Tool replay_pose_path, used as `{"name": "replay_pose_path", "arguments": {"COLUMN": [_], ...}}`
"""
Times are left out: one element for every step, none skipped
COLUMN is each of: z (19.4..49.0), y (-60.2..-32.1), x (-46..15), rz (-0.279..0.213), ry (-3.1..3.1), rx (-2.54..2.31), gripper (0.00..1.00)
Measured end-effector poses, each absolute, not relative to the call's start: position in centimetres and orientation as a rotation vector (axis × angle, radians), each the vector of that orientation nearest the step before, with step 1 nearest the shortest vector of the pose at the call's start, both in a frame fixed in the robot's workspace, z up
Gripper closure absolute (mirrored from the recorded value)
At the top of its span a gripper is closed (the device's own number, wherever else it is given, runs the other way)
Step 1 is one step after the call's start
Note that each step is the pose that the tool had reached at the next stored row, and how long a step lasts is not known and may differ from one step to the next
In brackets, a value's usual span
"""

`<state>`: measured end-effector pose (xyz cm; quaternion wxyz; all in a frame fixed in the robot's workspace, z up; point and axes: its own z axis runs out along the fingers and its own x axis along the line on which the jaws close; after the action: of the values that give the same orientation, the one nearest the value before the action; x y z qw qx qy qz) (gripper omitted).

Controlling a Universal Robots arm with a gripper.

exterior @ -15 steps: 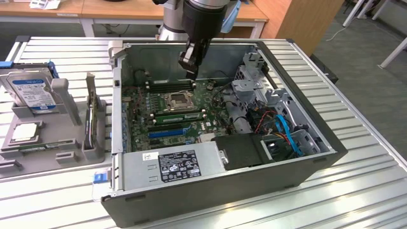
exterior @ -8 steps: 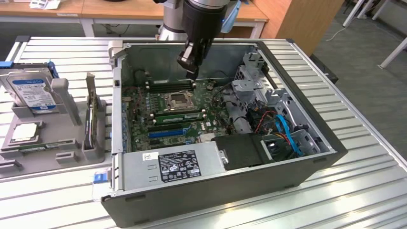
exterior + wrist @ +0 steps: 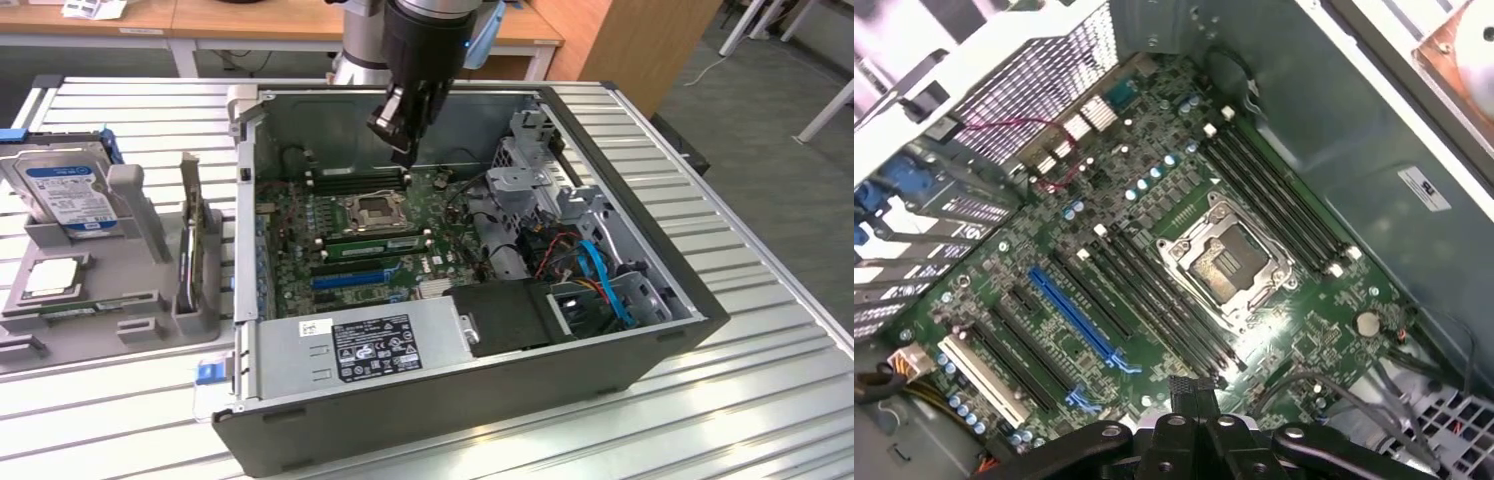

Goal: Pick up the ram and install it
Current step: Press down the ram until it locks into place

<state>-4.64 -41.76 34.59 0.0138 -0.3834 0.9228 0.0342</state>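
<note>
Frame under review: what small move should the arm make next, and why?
Probably rise clear of the case and swing toward the grey tray on the exterior view's left: the claw is shut with nothing visibly held above the motherboard, while a green ram stick seems to lie in that tray.

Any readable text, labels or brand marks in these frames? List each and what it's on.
None reads clearly.
Power supply label: black sticker with white print, too small to read.
White sticker beside it: marks unreadable.
Hard drive label: blue and white, text blurred.
White sticker on the case wall: dark print, illegible.
Motherboard: silkscreen markings too fine to read.
</note>
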Motion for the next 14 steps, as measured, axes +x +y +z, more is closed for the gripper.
{"name": "replay_pose_path", "arguments": {"z": [34.59,34.59,34.59,34.59,34.59,34.59,34.59,34.59,34.59,34.59,34.59,34.59,34.59,34.59], "y": [-41.76,-41.76,-41.76,-41.76,-41.76,-41.76,-41.76,-41.76,-41.76,-41.76,-41.76,-41.76,-41.76,-41.76], "x": [-4.64,-4.64,-4.64,-4.64,-4.64,-4.64,-4.64,-4.64,-4.64,-4.64,-4.64,-4.64,-4.64,-4.64], "rz": [0.106,0.106,0.106,0.105,0.105,0.105,0.105,0.104,0.104,0.104,0.104,0.103,0.103,0.103], "ry": [2.88,2.886,2.892,2.898,2.904,2.91,2.916,2.921,2.927,2.932,2.937,2.942,2.948,2.953], "rx": [-1.178,-1.163,-1.147,-1.13,-1.114,-1.098,-1.08,-1.064,-1.049,-1.033,-1.017,-1.001,-0.984,-0.967], "gripper": [0.9,0.9,0.9,0.9,0.9,0.9,0.9,0.9,0.9,0.9,0.9,0.9,0.9,0.9]}}
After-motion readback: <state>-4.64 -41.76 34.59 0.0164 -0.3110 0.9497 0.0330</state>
